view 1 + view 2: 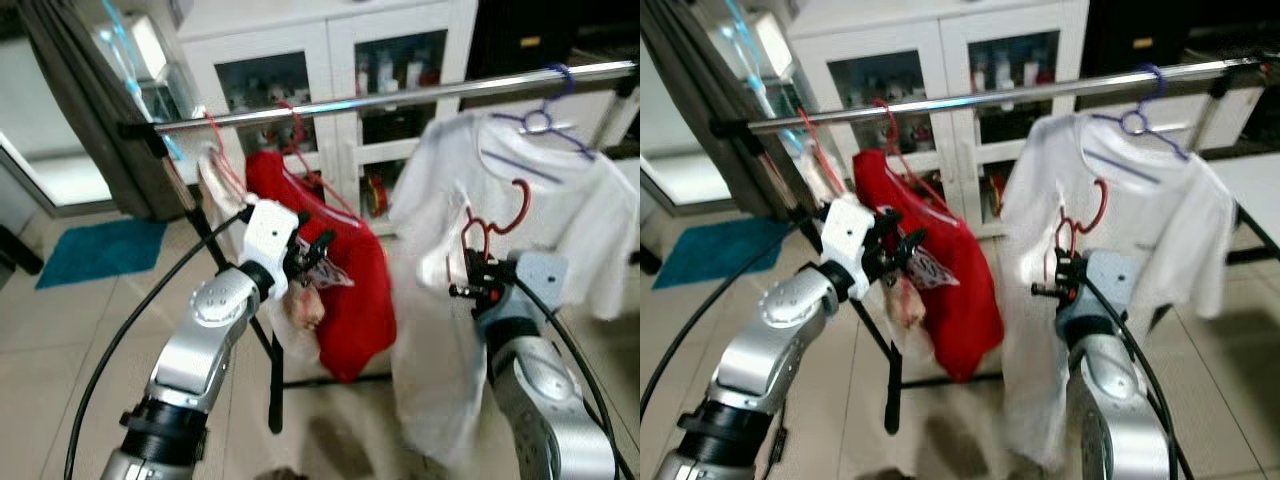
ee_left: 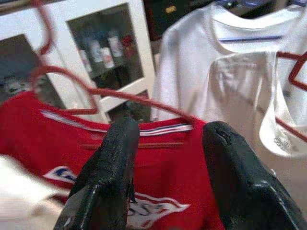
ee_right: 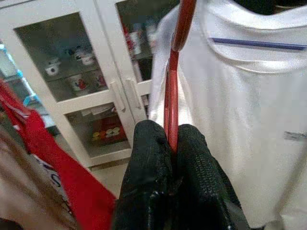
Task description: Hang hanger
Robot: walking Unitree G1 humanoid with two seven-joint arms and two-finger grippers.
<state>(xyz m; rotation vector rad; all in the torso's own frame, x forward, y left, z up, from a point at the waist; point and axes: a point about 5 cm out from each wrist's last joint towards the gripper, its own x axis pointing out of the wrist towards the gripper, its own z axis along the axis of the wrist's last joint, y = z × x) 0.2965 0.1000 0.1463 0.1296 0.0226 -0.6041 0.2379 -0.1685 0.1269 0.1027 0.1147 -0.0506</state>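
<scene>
R hand (image 1: 470, 272) clamped on red hanger (image 1: 497, 222) w/ white shirt, below rail (image 1: 400, 98). L hand (image 1: 318, 255) released. Next: lift, hook over rail.

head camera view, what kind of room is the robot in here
Probably a laundry or utility corner of a home: a metal clothes rail hung with a red shirt and white shirt, a white glass-door cabinet behind, and a tiled floor.
</scene>
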